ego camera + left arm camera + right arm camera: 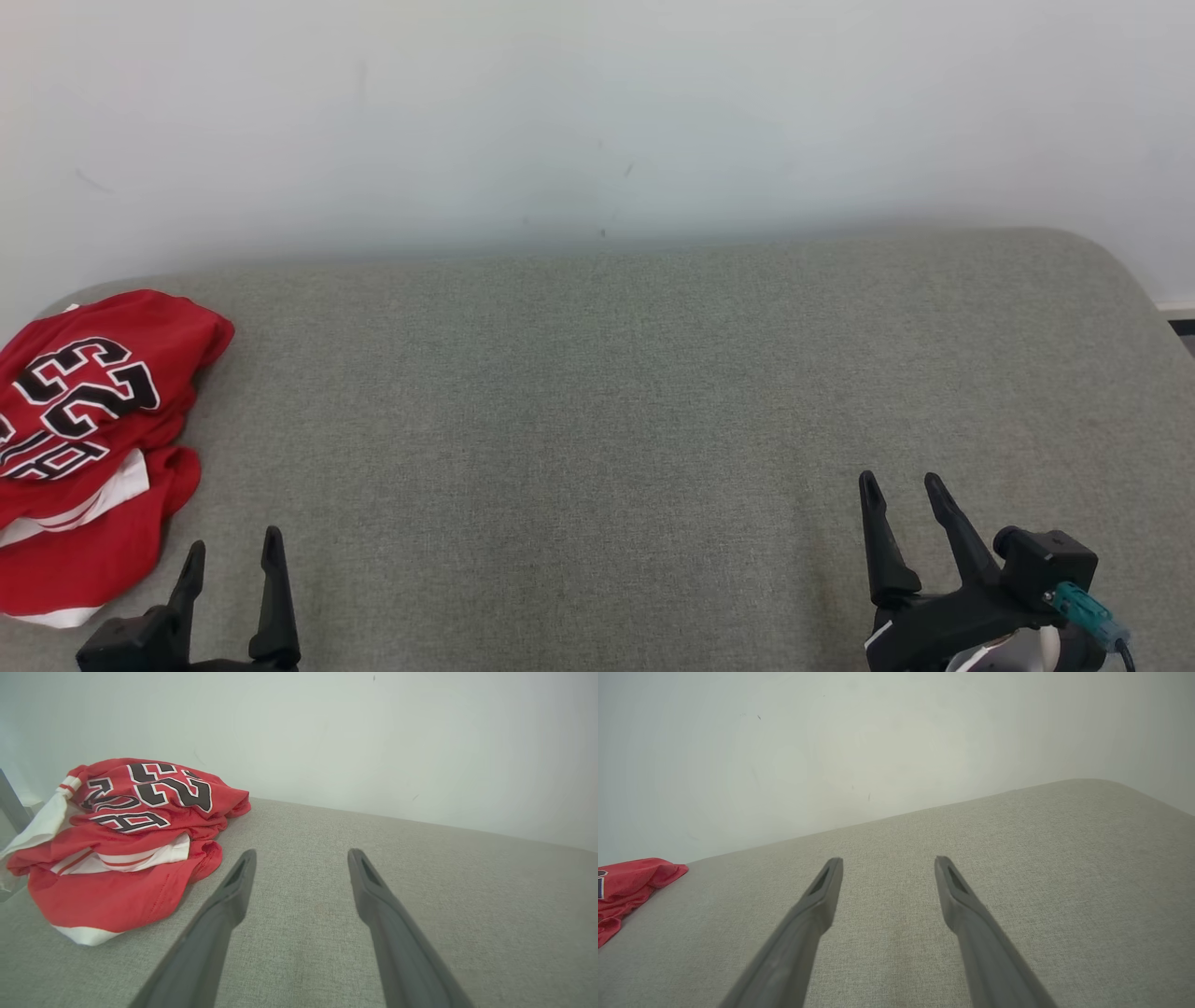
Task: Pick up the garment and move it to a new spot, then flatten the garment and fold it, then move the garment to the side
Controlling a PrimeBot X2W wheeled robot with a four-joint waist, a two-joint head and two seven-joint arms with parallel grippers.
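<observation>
- Head view: we see the garment (89, 439), a red jersey with black, white-edged numerals and white trim, bunched in a loose heap at the left edge of the grey padded surface (597, 392).
- Its folds overlap one another, and a white hem shows at the near end of the heap.
- Our left gripper (234, 539) sits at the lower left, just right of the heap's near end. Its two dark fingers are spread apart with nothing between them.
- Left wrist view: the jersey lies to the left of our fingers and a little beyond their tips. It is close to the left finger, with a strip of grey fabric showing between them.
- Our right gripper (901, 477) is at the lower right, well apart from the jersey. Its fingers are likewise parted and carry nothing.
- A teal connector (1083, 611) sticks out at that gripper's base.
- Right wrist view: one red corner of the jersey shows at the far left, and bare grey cloth lies under and ahead of the fingers.
- A pale wall (597, 112) rises behind the far edge of the surface, whose far right corner is rounded.
</observation>
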